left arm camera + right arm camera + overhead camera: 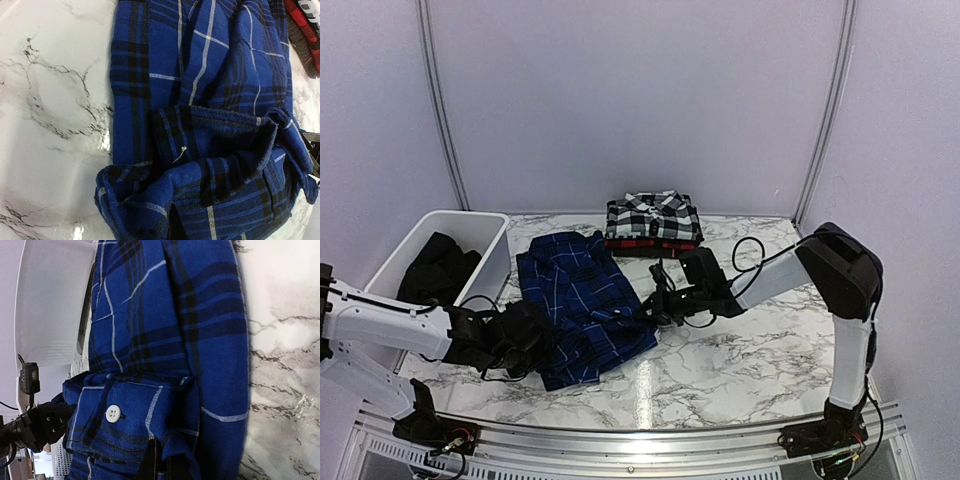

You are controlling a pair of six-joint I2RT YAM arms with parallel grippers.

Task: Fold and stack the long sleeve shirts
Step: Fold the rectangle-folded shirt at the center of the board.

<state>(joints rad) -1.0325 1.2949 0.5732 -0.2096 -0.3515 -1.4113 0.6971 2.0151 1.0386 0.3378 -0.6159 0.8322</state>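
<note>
blue shirt: partly folded, mid-table, just right of the tub
right gripper: pinched on its right edge, I think
left gripper: at its near-left corner, can't tell the grip
far side: black-and-white shirt on red-and-black shirt

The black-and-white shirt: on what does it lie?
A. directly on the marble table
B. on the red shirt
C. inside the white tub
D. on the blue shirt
B: the black-and-white shirt lies folded on the red shirt, whose edge shows under its near side in the top view.
</note>
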